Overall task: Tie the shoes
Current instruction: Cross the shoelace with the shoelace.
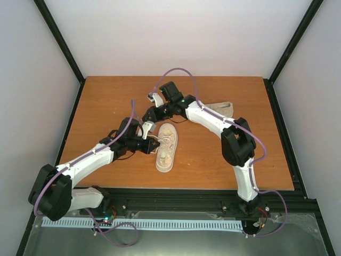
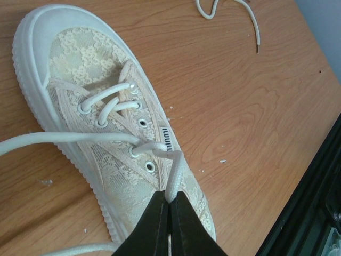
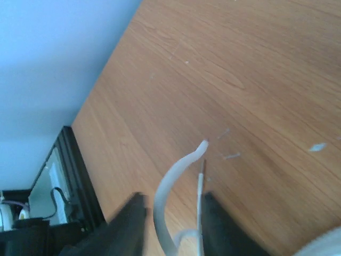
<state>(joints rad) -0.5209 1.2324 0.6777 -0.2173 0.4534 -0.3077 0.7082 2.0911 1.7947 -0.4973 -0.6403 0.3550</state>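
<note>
We find no knot yet: left gripper [image 2: 169, 205] clamped on a lace [image 2: 173, 173] of the shoe [image 2: 101, 144], right gripper [image 3: 173, 213] parted around a loose end [image 3: 178, 168].

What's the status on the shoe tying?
Left gripper shut on thin white lace. Right gripper open, white lace strand loose between its fingers. Cream fabric sneaker flat on wooden table, untied. Nothing in the way.
</note>
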